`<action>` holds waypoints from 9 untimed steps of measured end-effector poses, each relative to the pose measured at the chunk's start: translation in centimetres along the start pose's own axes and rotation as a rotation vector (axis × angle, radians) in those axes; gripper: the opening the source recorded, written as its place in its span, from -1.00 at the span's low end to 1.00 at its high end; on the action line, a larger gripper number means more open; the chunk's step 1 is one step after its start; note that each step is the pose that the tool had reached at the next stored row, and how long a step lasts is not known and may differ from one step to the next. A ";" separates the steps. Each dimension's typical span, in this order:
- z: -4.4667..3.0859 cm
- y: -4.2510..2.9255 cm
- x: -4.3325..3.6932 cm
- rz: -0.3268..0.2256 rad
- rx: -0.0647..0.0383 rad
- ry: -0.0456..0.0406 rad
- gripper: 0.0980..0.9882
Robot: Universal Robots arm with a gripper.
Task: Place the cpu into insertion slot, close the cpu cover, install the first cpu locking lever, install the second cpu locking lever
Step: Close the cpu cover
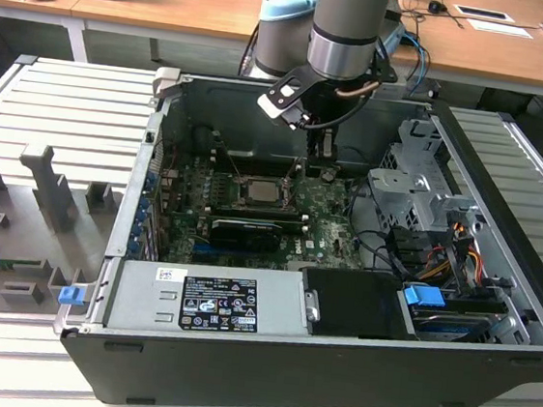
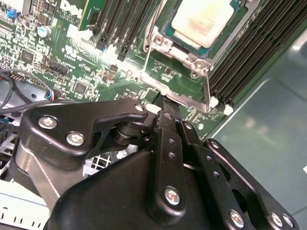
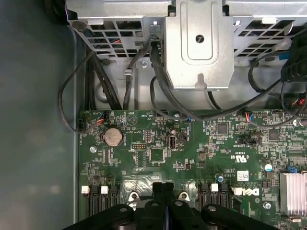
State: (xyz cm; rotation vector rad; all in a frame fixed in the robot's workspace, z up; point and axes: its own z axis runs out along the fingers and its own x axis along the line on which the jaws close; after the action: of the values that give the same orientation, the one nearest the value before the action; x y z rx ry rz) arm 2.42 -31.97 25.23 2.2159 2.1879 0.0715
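**Open computer case: cpu seated in socket**

The cpu point(image 1: 259, 192) is lying in the insertion slot point(image 1: 242, 203) at the centre of the exterior view, with the cpu cover point(image 2: 169, 33) framing it. The end effector point(image 1: 324, 160) is hovering just to the exterior view's right, its fingers point(image 3: 158, 194) pressing together and gripping nothing.

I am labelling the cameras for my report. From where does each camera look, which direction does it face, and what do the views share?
Exterior view: off the arm, raised before the open computer case, facing down into it; shows the arm and gripper.
Second wrist view: on the wrist, looking past the gripper at the cpu.
First wrist view: on the wrist, facing the motherboard and metal drive cage; gripper shows.
Shared: both wrist views show gripper and motherboard.
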 end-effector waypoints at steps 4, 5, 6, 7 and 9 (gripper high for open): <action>-0.02 -0.48 -0.01 0.000 0.000 0.0000 -0.98; -0.03 -0.58 -0.01 0.000 0.000 0.0000 -0.98; -0.04 -0.77 -0.01 0.000 0.000 0.0000 -0.98; -0.04 -0.92 -0.01 0.000 0.000 0.0000 -0.98; -0.06 -1.29 -0.02 0.000 0.000 0.0000 -0.98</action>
State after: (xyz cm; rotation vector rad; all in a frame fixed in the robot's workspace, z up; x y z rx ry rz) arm 1.13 -31.97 25.22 2.2160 2.1879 0.0715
